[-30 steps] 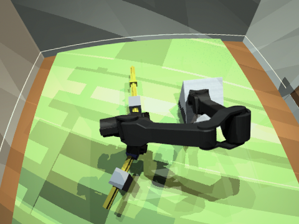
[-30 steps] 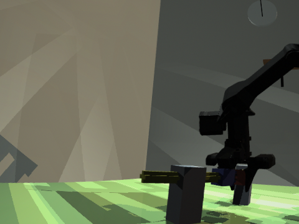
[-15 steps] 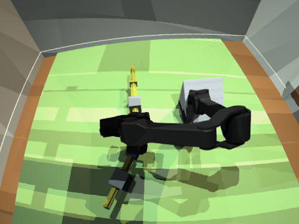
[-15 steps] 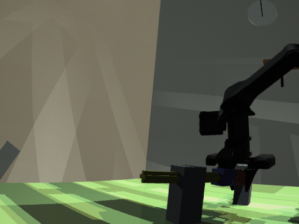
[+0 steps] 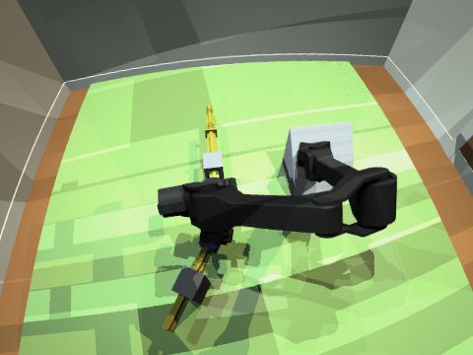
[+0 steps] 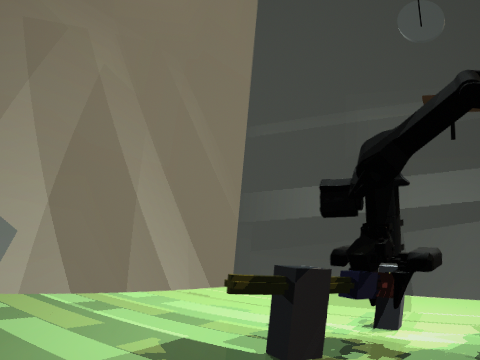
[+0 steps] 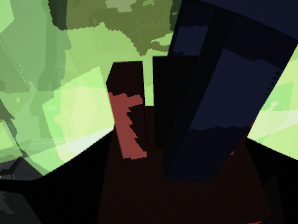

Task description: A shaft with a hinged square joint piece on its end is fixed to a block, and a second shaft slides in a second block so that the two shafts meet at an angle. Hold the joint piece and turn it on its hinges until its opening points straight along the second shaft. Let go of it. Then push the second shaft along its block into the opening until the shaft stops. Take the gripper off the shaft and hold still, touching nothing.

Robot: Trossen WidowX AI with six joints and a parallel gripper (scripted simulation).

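The fixed shaft [image 5: 170,319] [image 6: 250,284] [image 7: 235,85] runs through its grey block [image 5: 190,285] [image 6: 300,312] and ends in a dark blue hinge part [image 5: 209,246] [image 6: 359,284]. The red joint piece [image 6: 385,284] [image 7: 129,125] sits at that end; the arm hides it in the top view. My gripper [image 6: 385,295] [image 7: 166,128] is shut on the joint piece from above, one finger on each side. The second shaft [image 5: 212,143] with its dark collar lies in the second block [image 5: 213,160] [image 6: 388,317]. Its near end shows just past that block, by the arm. Whether the opening lines up exactly cannot be told.
The arm [image 5: 286,209] [image 6: 410,137] reaches in from the right over the gap between the two blocks. A pale box-like base [image 5: 340,138] stands under the arm's root, right of the second block. Walls and a brown border [image 5: 30,247] surround the green surface.
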